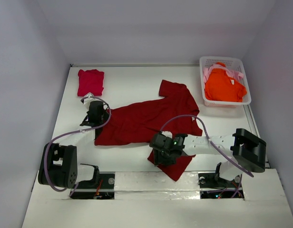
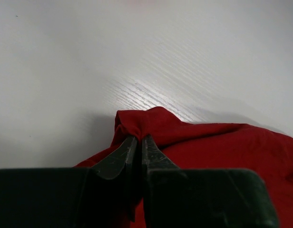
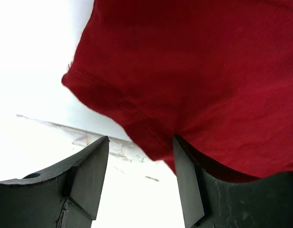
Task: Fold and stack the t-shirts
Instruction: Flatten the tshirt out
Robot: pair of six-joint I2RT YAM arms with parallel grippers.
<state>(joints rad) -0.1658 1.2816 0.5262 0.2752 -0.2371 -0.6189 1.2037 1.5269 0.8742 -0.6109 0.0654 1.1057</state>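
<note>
Where the bench point(image 1: 132, 80) nears its front edge, the right gripper point(image 3: 141, 138) stands with jaws spread, a hem of the dark red t-shirt point(image 1: 146, 118) lying partly between them but unclamped. Farther back, the left gripper point(image 2: 139, 138) is pressed together on a small bunch of that shirt's edge. 1 folded crimson-pink t-shirt point(image 1: 91, 81) lies at the far left; the orange t-shirt point(image 1: 225, 85) and pale pink t-shirt point(image 1: 207, 72) fill the basket point(image 1: 246, 97) at the far right. Risk: closing off-centre, the right jaws may miss the hem, so a 1-sided pull would skew the fold or slip the thin left pinch.
</note>
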